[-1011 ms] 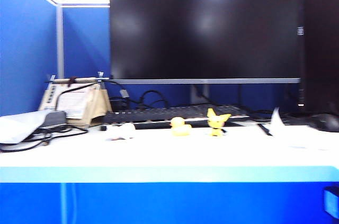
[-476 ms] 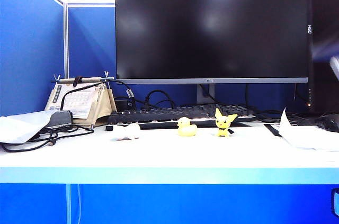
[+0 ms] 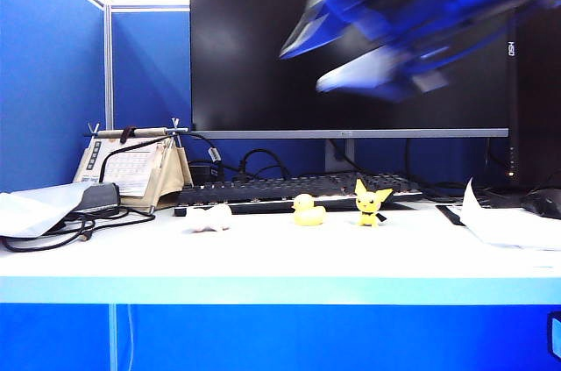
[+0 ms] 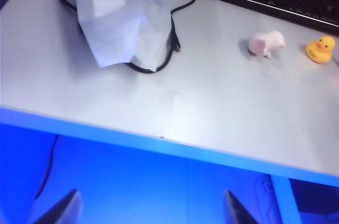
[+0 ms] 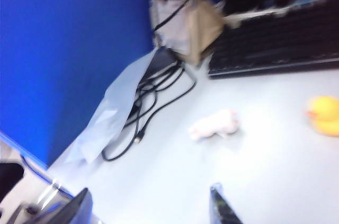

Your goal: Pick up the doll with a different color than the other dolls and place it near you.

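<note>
Over the surface (image 3: 263, 253), right hand (image 5: 148, 208) spread, empty, lining up on pale doll (image 5: 214, 125); left hand (image 4: 151, 211) open, empty, parked back.

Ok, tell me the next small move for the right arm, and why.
Probably bring the right gripper down over the pale doll. It is high above the desk, its jaws apart and empty, while the doll lies untouched left of the yellow duck. The left gripper hangs off the desk edge, also empty.
</note>
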